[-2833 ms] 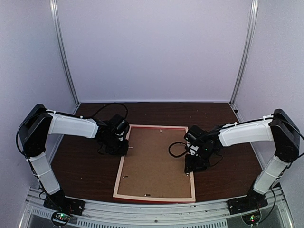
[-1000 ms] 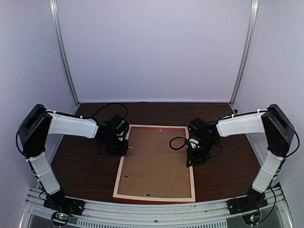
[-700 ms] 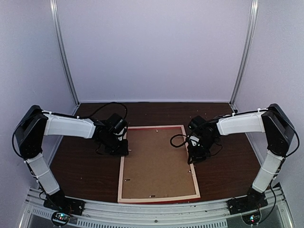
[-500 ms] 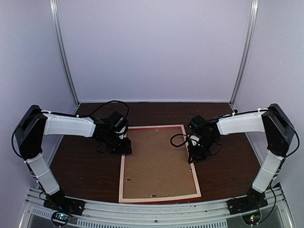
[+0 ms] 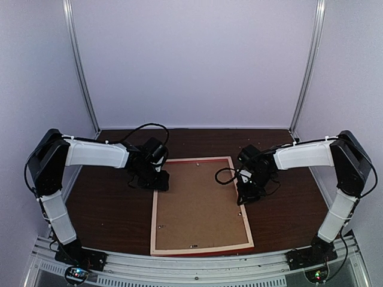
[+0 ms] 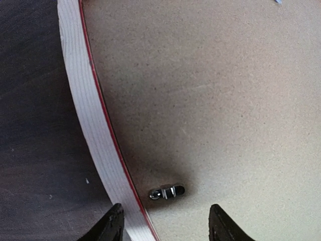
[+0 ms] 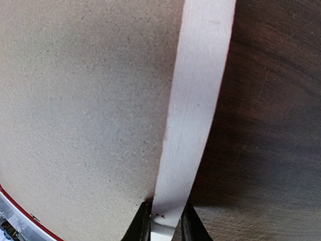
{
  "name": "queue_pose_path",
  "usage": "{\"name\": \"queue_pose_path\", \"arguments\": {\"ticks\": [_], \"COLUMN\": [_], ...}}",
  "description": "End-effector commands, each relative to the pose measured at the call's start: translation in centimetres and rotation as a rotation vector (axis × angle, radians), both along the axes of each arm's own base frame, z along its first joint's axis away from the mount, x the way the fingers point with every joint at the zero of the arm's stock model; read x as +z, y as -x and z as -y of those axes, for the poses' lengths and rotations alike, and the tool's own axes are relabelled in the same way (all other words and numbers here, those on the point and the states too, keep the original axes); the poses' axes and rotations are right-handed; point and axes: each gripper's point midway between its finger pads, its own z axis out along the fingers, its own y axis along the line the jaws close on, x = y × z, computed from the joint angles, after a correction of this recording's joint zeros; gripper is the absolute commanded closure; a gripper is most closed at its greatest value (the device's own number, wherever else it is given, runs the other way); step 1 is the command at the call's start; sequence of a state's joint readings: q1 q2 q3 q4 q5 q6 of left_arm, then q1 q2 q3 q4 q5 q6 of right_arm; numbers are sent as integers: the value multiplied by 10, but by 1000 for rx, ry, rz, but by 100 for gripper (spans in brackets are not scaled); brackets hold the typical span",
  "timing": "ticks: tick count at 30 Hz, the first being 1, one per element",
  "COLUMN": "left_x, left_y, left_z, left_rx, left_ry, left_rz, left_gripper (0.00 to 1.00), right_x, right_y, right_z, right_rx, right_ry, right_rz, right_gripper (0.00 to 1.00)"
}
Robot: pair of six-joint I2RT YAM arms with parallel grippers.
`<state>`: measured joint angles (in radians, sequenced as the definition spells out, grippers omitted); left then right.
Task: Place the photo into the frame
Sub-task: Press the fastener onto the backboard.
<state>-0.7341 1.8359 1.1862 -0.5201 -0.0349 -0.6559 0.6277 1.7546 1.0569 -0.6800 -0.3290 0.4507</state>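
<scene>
The frame lies face down on the dark table, pale wood back up, with thin red edges showing. A brown backing board fills it. The photo is hidden. My left gripper hangs over the frame's far left corner. In the left wrist view the left gripper is open; its fingers straddle the frame's left rail and a small metal clip, gripping nothing. My right gripper is at the right rail. In the right wrist view the right gripper is shut on that pale rail.
Bare dark tabletop lies on both sides of the frame. Black cables loop off both wrists above the board. White walls with metal posts close off the back and sides. A metal rail runs along the near edge.
My left gripper has opened, let go of the left rail and drifted slightly right. My right gripper has shut on the right rail. The frame has slid a little to the right.
</scene>
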Motion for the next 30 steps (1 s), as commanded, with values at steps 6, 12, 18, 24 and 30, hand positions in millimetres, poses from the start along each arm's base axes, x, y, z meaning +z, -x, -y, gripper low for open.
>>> {"name": "queue_pose_path", "arguments": {"ticks": [6, 12, 18, 24, 30], "left_x": [-7, -14, -21, -27, -32], "left_y": [4, 3, -2, -9, -12], "left_z": [-28, -26, -22, -17, -20], "left_rx": [13, -10, -22, -20, 7], "left_ry": [-116, -127, -137, -140, -160], "left_rz": [33, 23, 20, 25, 28], "left_gripper": [40, 39, 39, 40, 45], "right_x": [-16, -17, -16, -16, -16], "right_y": [0, 0, 0, 0, 1], "right_z": [17, 18, 18, 17, 18], "right_rx": [14, 10, 7, 6, 4], "right_ry": [69, 70, 68, 67, 66], "right_rz": [14, 12, 12, 12, 11], "right_gripper": [89, 89, 88, 88, 88]}}
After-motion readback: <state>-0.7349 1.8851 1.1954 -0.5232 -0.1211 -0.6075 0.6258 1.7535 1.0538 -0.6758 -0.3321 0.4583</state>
